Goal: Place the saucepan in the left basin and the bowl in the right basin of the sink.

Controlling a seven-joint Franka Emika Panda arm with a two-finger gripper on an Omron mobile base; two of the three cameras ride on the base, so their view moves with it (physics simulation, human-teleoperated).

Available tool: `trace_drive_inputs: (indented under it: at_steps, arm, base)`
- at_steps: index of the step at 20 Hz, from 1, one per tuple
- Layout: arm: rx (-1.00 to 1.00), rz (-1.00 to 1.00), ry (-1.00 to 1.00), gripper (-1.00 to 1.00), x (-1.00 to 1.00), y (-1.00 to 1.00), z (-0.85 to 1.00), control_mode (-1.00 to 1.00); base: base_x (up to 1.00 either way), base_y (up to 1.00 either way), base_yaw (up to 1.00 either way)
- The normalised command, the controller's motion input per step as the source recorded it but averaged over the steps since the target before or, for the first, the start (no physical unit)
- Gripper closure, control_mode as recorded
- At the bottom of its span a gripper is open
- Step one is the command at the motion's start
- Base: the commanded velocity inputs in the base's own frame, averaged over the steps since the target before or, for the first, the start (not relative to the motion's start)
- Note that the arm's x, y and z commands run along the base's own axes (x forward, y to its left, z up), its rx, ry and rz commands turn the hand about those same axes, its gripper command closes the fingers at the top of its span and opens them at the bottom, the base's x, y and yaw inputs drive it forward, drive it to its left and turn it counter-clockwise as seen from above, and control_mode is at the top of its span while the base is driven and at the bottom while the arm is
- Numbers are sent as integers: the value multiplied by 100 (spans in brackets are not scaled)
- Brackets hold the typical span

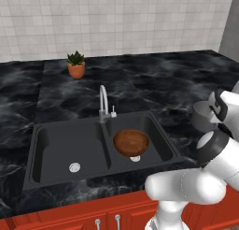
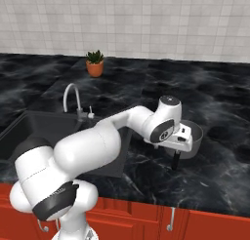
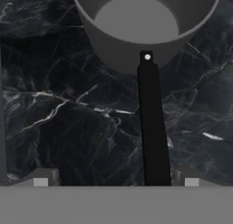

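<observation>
We see the gripper (image 3: 116, 180) with jaws apart over the saucepan (image 3: 145, 22) handle on the counter (image 3: 68, 109); the bowl (image 1: 131, 141) sits in the right basin (image 1: 158, 140)

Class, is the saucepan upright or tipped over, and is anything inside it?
Upright and empty: the saucepan stands on the counter, rim up, its bare grey bottom showing.

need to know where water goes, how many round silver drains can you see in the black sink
2: one round silver drain in the wider left basin, one half hidden under the reddish-brown wooden bowl in the narrower right basin.
</observation>
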Motion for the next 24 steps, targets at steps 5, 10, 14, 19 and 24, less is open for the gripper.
trace_drive_inputs:
  at_steps: [5, 10, 14, 19, 24]
  arm:
    - [-1, 1, 0, -100, 22, -11, -15, -100]
    - [-1, 7, 0, -100, 12, -13, -12, -100]
    - [-1, 12, 0, -100, 7, -19, -11, -100]
    - [0, 13, 0, -100, 1, -16, -10, -100]
    - [0, 9, 4, -100, 9, -2, -11, -100]
  base:
    - [0, 0, 0]
    - [0, 0, 0]
    - [0, 0, 0]
    - [0, 0, 0]
    - [0, 0, 0]
